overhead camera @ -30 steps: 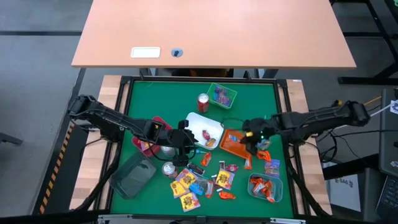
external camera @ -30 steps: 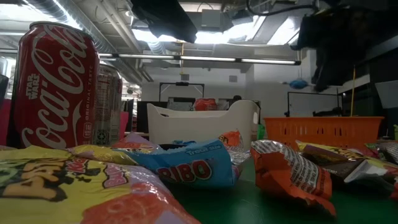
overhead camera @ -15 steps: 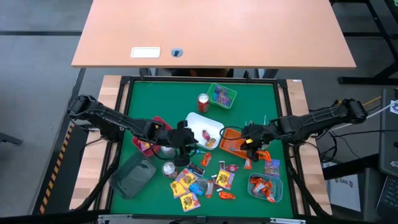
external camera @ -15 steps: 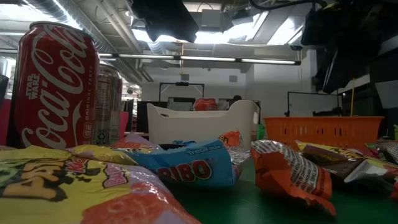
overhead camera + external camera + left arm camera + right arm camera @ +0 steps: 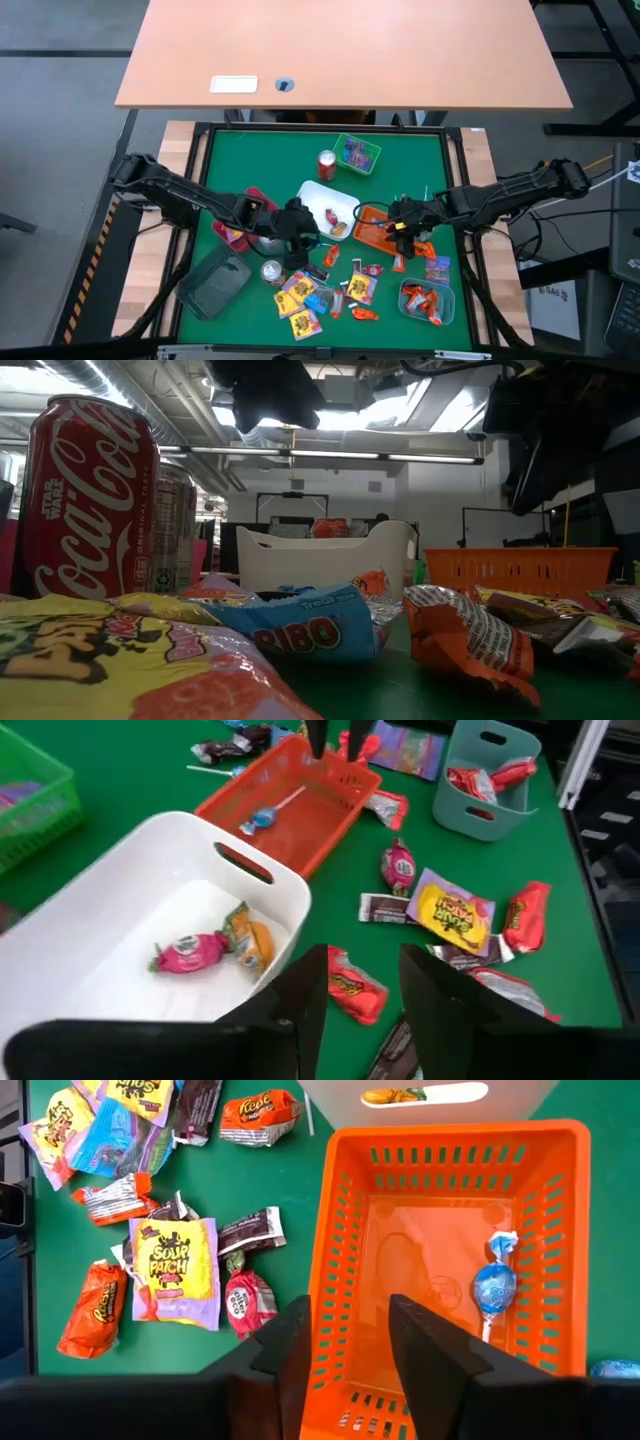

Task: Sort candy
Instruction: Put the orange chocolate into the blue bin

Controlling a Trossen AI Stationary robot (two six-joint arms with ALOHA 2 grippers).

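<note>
Orange tray (image 5: 450,1230), one lollipop (image 5: 494,1288) inside; right gripper (image 5: 345,1345) above, fingers parted, empty; left gripper (image 5: 362,982) also parted and empty.

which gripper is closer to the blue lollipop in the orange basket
Right. The right gripper hangs over the orange basket, where the blue lollipop lies. The left gripper is beyond the white bin.

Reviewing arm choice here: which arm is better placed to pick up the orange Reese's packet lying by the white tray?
Probably the left. Its gripper hangs part open near the Reese's packet beside the white tray, while the right gripper is open over the orange basket.
</note>
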